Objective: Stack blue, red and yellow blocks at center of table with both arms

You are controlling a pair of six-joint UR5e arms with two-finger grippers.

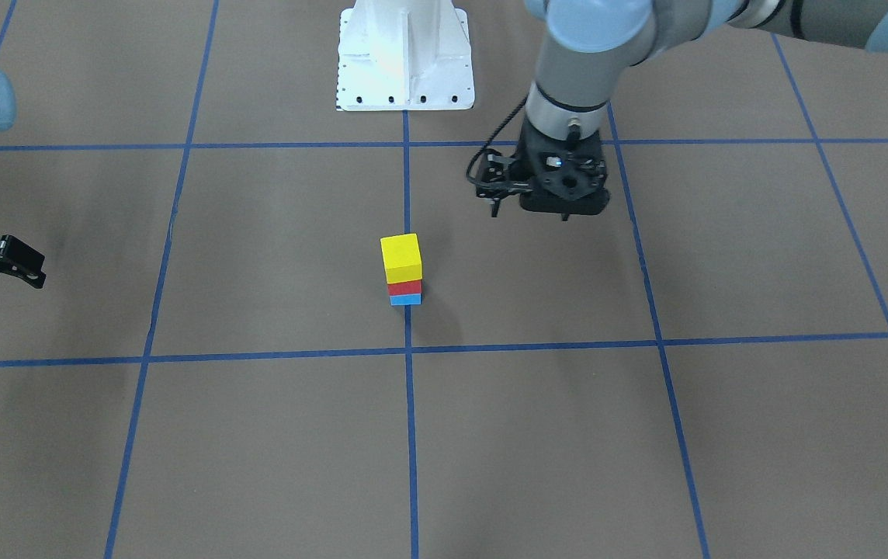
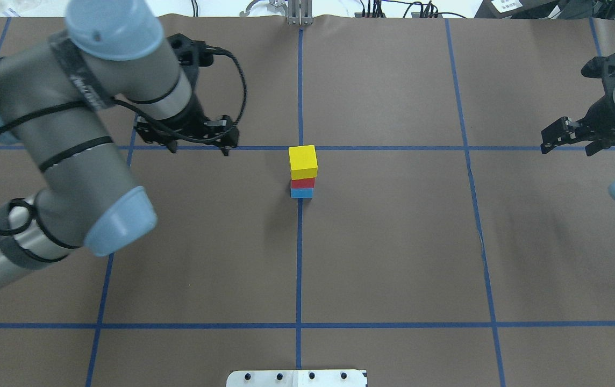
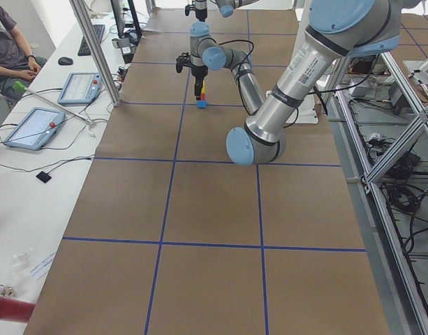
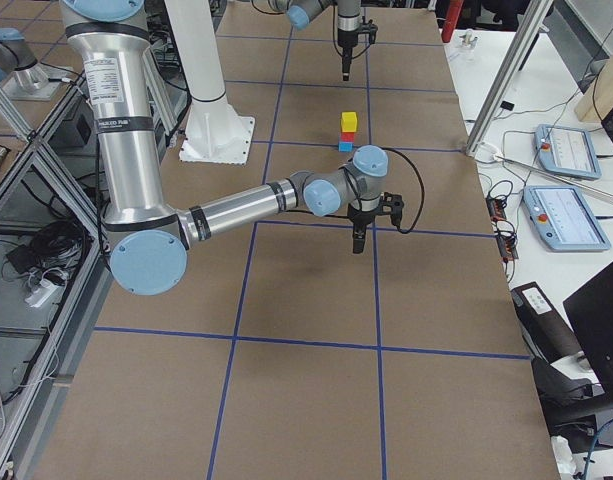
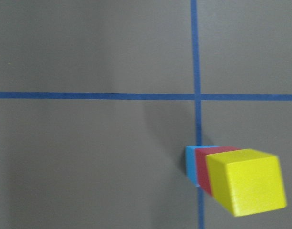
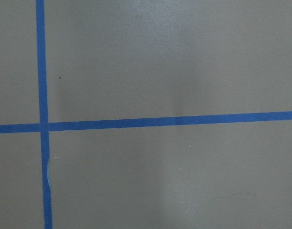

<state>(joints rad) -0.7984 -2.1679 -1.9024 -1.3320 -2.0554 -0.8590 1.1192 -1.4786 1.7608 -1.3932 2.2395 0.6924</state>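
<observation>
A yellow block (image 2: 302, 161) sits on a red block (image 2: 302, 183), which sits on a blue block (image 2: 301, 192). The stack stands upright at the table's centre, on the middle blue tape line. It also shows in the front view (image 1: 400, 258) and the left wrist view (image 5: 246, 181). My left gripper (image 2: 199, 150) hovers to the left of the stack, apart from it, open and empty; the front view shows it too (image 1: 529, 215). My right gripper (image 2: 566, 149) is open and empty far out at the table's right side.
Brown table paper with a blue tape grid (image 2: 299, 269). The white robot base plate (image 1: 405, 62) stands at the near edge in front of the stack. Operator tablets (image 4: 561, 150) lie on a side desk beyond the far edge.
</observation>
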